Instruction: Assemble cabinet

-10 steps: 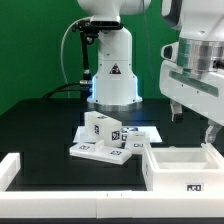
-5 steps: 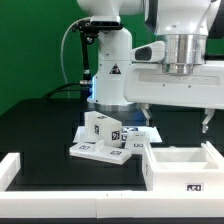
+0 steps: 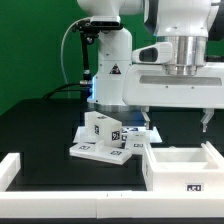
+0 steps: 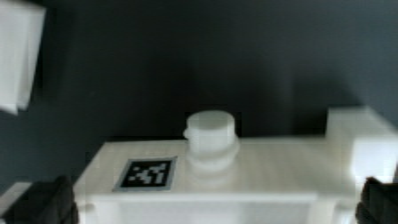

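The cabinet's open white box shell (image 3: 184, 164) stands at the front on the exterior view's right, with a tag on its near wall. To its left, a small tagged block (image 3: 102, 129) stands on flat tagged panels (image 3: 98, 151). My gripper (image 3: 173, 121) hangs open above and behind the shell, jaws spread wide, holding nothing. In the wrist view a white part with a tag (image 4: 148, 174) and a short round peg (image 4: 210, 136) lies below, between my dark fingertips (image 4: 43, 204). The gripper (image 4: 210, 206) stands open around it without touching.
The arm's white base (image 3: 111, 72) stands at the back with a cable beside it. A low white wall (image 3: 12, 170) borders the black table at the left and front. Another white piece (image 4: 16, 60) shows at the wrist view's edge.
Over the last second the gripper swung toward the exterior view's left and turned, so both fingers now show side by side. It has barely moved in the last half second. The parts lie unmoved.
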Available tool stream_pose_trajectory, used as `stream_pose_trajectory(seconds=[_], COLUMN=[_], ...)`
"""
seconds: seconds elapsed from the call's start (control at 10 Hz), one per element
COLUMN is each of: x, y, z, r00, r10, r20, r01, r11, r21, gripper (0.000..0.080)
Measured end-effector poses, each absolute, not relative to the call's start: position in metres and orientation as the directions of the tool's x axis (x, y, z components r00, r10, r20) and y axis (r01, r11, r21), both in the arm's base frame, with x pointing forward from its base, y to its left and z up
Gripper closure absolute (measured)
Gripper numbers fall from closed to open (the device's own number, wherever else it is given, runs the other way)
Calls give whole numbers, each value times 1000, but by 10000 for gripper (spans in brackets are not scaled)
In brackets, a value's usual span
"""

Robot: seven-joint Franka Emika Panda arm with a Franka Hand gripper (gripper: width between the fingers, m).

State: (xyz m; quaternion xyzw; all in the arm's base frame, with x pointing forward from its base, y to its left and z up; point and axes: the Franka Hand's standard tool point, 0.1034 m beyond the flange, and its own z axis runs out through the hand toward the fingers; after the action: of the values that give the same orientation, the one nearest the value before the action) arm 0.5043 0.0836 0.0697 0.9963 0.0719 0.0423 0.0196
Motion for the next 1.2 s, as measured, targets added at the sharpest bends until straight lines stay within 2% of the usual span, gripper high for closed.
stream_pose_trajectory(seconds=[0.1,0.3,0.6,0.8,1.0,1.1,1.2], x=[498,499,499,495,490,486,486], y=[82,63,62,55,58,54,52], z=[71,72,71,72,70,69,69], r00=[955,928,811,575,335,232,193], r10=[288,366,583,818,940,970,978], r20=[72,75,45,-9,-59,-72,-80], r01=[285,362,578,815,939,970,979], r11=[-957,-930,-811,-571,-328,-226,-186], r21=[49,60,94,99,101,88,86], gripper=[2,2,2,2,2,2,2])
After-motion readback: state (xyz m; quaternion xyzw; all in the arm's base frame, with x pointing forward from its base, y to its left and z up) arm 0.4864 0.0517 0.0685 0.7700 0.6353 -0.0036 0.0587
